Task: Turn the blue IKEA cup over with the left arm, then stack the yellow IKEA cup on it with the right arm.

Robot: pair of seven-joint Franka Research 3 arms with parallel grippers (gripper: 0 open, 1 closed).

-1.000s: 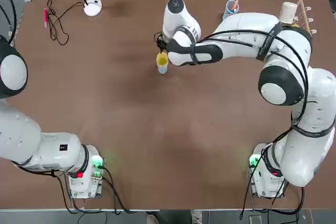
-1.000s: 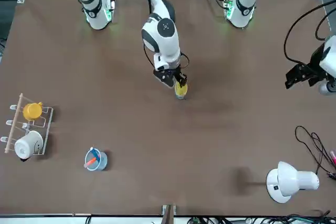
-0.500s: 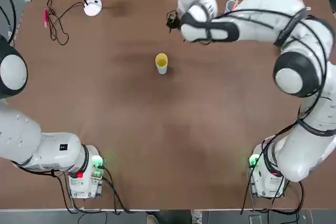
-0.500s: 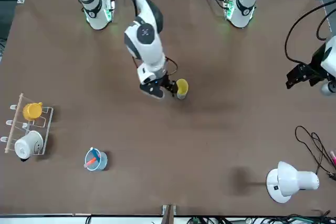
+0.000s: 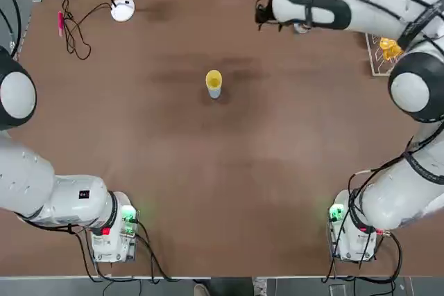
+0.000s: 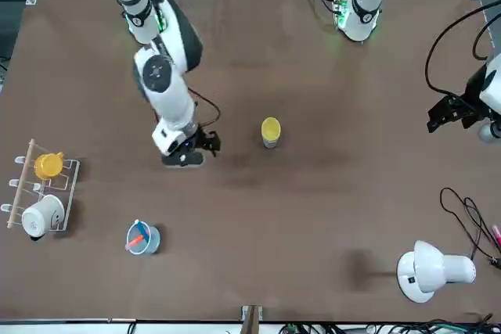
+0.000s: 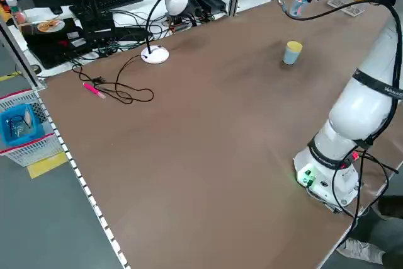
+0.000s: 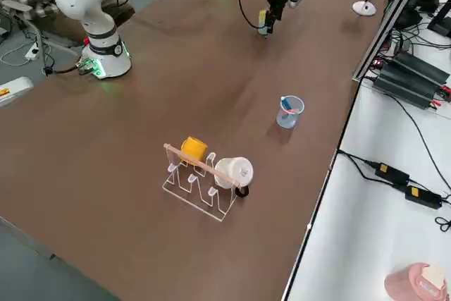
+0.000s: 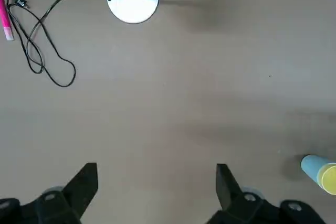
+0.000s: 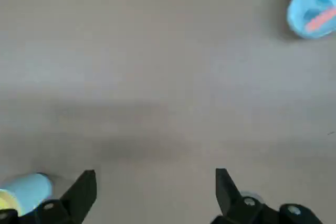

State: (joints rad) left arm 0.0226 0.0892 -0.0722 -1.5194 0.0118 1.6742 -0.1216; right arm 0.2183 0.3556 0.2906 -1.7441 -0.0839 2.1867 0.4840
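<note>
well, the brown bench [image 5: 208, 171] gives both arms plenty of room, the work sitting out in the middle where either could get at it. the right arm [image 5: 415, 93] reaches over its own side, while the left arm [image 5: 83, 195] is over at the other edge, out of its partner's way, i'd say.

off on the right arm's side, the rack [image 6: 69, 185] props up a yellow-orange mug [image 6: 48, 166] and a white mug [image 6: 43, 215], presumably to leave the middle free. the white lamp [image 6: 427, 267] stands across on the other side.

the right hand [image 10: 157, 170] is up and away from the cups, nothing in it, its fingers spread apart; that gap looks meant to clear the rim. the left hand [image 9: 157, 165] has its fingers apart too and is empty, well away from them.

a clear blue tumbler [image 6: 154, 242] holds sticks and seems no part of this.

as for the pair, the blue cup [image 7: 290, 58] stands upright on the bench, mouth up, so it can take the yellow cup [image 7: 294, 46], which sits nested inside with its rim showing above. the stack looks done to me; staying clear should be enough, as a knock could tip it.
</note>
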